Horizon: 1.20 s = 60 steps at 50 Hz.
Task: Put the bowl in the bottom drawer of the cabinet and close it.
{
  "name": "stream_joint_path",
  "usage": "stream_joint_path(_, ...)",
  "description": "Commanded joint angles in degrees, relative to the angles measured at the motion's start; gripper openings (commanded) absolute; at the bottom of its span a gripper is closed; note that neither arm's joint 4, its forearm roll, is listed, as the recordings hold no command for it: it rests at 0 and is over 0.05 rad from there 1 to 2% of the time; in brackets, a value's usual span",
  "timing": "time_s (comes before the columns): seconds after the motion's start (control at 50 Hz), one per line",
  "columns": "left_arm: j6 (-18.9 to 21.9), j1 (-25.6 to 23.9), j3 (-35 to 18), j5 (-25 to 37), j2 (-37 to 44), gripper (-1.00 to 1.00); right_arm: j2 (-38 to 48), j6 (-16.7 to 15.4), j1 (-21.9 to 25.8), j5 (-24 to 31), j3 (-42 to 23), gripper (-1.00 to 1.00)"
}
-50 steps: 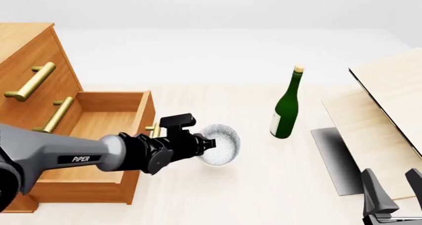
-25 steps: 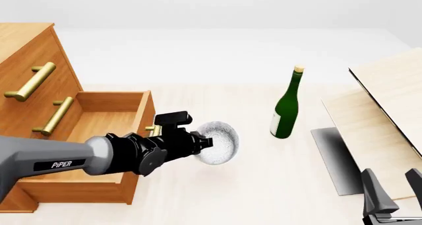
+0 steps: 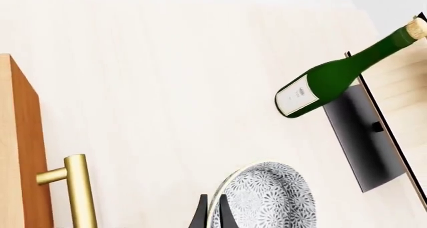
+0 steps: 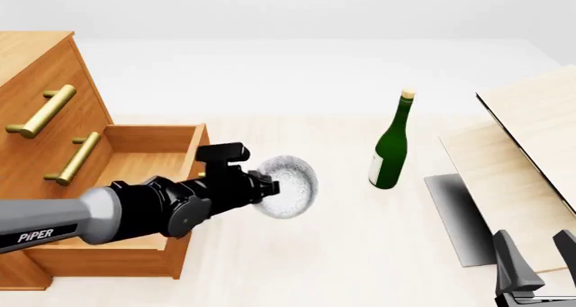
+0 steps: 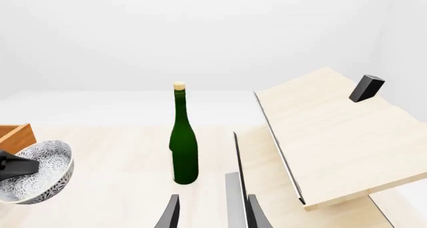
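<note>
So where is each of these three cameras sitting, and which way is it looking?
Front view: fixed above and behind the arms, looking forward and down at the cabinet; shows the left arm and right pincer.
Left wrist view: behind the left pincer, which grips the bowl.
Right wrist view: behind the open right pincer, facing the green bottle.
All three share bowl and bottle.

We see the left arm reaching in low from the left, forearm nearly level and pointing right and slightly away. Its left gripper (image 4: 266,185) has both fingers (image 3: 200,215) pinched on the rim of the bowl (image 4: 288,185), which is tipped and off the table. The right gripper (image 4: 538,266) sits low at the near right corner, fingers upright and spread apart, holding nothing
</note>
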Motion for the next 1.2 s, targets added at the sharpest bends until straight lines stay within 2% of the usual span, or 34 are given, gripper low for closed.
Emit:
stream_joint_path(0.02,1.76,0.69,0.67,0.51,-2.91,-1.0,0.01,0.0,0.0,0.0,0.0,1.0)
stream_joint_path(0.9,6.64,4.83,5.81,3.51,-15.49,-1.0,0.0,0.01,-0.01,0.0,0.0,1.0)
stream_joint_path(1.2,8.55,8.44,7.14,5.01,-19.53,-1.0,0.0,-0.01,0.0,0.0,0.0,1.0)
